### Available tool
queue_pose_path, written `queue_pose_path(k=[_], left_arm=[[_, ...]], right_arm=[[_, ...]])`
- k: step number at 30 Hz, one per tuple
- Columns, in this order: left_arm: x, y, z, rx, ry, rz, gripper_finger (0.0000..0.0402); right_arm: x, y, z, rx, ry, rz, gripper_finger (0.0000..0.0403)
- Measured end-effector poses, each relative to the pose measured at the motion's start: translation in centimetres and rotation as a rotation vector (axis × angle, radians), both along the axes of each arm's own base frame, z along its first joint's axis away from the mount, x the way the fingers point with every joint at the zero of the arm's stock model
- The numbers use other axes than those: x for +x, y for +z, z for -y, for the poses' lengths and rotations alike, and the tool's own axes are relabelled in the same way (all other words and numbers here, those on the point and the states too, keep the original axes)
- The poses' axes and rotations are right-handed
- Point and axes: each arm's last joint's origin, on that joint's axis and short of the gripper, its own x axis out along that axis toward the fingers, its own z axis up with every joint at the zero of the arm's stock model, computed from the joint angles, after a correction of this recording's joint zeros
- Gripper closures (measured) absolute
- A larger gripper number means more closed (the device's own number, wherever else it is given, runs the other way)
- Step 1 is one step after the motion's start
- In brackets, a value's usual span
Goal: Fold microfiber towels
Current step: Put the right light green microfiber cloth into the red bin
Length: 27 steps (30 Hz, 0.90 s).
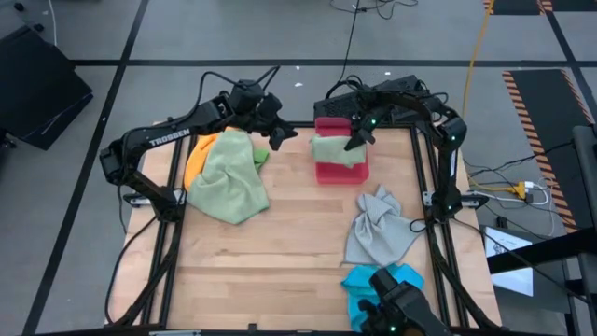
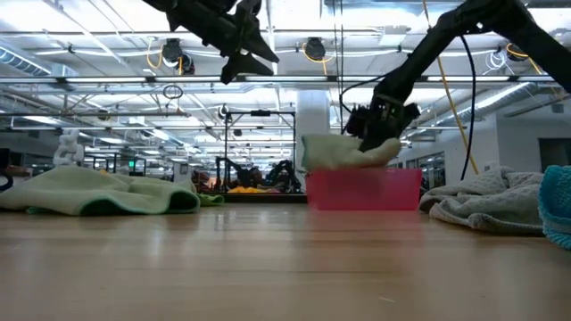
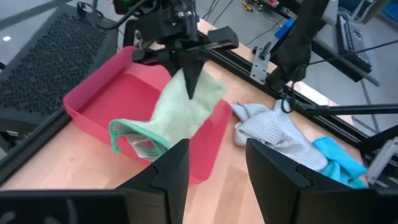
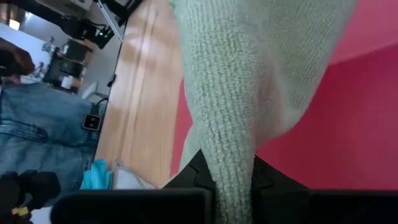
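The right gripper is clenched on a pale sage green microfiber towel, which drapes over the rectangular pink-red plastic tray near the worktop's far edge. The left gripper hangs released and empty above the far edge, beside a heaped light green cloth covering an orange one.

1. A grey floor with black seam lines surrounds the wooden worktop.
2. Black cables and a yellow cable trail across it.
3. Hazard-striped tape marks one side.
4. Overhead, bright ceiling lights shine among metal rafters.
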Motion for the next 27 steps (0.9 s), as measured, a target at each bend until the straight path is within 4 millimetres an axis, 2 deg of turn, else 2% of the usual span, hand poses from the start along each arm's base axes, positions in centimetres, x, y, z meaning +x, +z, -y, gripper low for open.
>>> queue_pose_path(k=[3,7,9,19,23,27], left_arm=[[0.0,0.0,0.1,-0.035,-0.009,0.008,0.0245],[0.1,0.0,0.2,-0.066,-0.014,0.014,0.0245],[0.1,0.0,0.2,-0.068,-0.014,0.014,0.0245],[0.0,0.0,0.2,-0.043,-0.025,0.013,0.0245],[0.1,0.0,0.2,-0.044,-0.026,0.014,0.0245],[0.0,0.0,0.2,-0.044,-0.025,0.014,0.0245]], right_arm=[[-0.5,0.5,-0.4,-0.007,0.018,-0.079,0.0391],[-1.4,2.6,-1.4,-0.030,0.087,-0.141,0.0391],[-1.5,2.9,-1.5,-0.057,0.091,-0.165,0.0391],[-0.6,1.8,-0.1,-0.126,0.030,-0.113,0.0391],[-0.4,0.3,0.2,-0.092,0.035,-0.138,0.0391],[0.1,-0.9,0.7,-0.130,0.035,-0.167,0.0391]])
